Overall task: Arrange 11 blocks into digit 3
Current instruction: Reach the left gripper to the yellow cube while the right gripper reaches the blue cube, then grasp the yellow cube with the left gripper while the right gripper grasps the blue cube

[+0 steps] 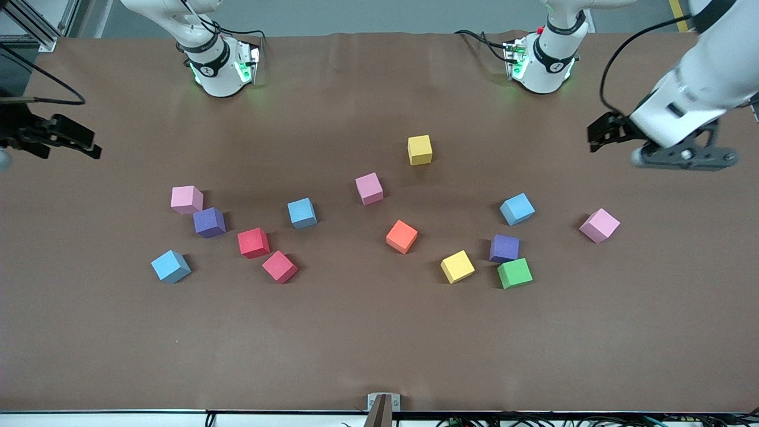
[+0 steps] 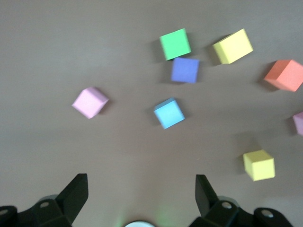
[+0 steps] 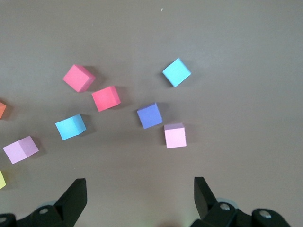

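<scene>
Several blocks lie scattered and apart on the brown table (image 1: 356,332); no joined figure shows. Toward the right arm's end are pink (image 1: 187,199), purple (image 1: 209,222), two red (image 1: 254,242) (image 1: 279,266) and two blue (image 1: 171,266) (image 1: 302,213). In the middle are pink (image 1: 369,188), yellow (image 1: 420,149) and orange (image 1: 402,236). Toward the left arm's end are yellow (image 1: 457,266), purple (image 1: 504,248), green (image 1: 514,273), blue (image 1: 517,209) and pink (image 1: 599,225). My left gripper (image 1: 598,135) (image 2: 142,189) is open and empty above the table at its end. My right gripper (image 1: 89,145) (image 3: 139,189) is open and empty at its end.
The two robot bases (image 1: 219,65) (image 1: 542,59) stand along the table's edge farthest from the front camera. A small metal bracket (image 1: 383,403) sits at the table's nearest edge. A wide strip of bare table lies between the blocks and that edge.
</scene>
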`<state>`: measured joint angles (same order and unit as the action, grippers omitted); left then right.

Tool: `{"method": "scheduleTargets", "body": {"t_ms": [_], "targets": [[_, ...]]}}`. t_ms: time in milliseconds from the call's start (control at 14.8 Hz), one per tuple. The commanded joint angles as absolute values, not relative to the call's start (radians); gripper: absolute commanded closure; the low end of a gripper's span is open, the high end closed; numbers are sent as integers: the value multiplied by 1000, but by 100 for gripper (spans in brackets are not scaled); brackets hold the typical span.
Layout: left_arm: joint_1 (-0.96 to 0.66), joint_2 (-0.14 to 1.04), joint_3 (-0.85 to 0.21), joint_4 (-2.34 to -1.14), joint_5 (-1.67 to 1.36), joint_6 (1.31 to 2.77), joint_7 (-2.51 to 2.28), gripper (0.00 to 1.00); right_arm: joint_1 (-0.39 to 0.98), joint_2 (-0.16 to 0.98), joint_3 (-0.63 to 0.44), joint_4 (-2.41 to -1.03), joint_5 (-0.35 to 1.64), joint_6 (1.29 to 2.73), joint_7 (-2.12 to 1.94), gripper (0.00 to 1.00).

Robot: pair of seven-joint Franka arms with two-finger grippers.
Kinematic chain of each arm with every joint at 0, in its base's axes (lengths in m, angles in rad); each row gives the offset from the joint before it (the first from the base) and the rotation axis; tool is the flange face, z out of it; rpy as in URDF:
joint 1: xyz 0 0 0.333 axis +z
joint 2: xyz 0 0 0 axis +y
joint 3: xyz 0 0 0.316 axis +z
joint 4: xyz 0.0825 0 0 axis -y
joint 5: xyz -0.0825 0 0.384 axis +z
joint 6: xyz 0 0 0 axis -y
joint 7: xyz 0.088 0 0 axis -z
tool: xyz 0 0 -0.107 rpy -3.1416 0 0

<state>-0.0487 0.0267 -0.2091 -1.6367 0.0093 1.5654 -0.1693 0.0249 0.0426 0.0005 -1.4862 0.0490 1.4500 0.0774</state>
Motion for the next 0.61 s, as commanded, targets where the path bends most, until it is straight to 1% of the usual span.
{"method": "scheduleTargets", "body": {"t_ms": [0, 202, 404, 539], "targets": [[-51, 20, -294, -1747, -9, 1682, -325, 0, 93, 44, 5, -1563, 43, 1506, 132, 0], [-51, 20, -432, -1920, -9, 1874, -548, 0, 194, 51, 5, -1652, 55, 1601, 133, 0], [-51, 54, -570, -2047, -6, 2040, -775, 0, 280, 51, 6, -1761, 58, 1719, 133, 0], [-52, 63, -656, -2152, -5, 2176, -892, 0, 334, 55, 5, -1837, 58, 1804, 133, 0]]}}
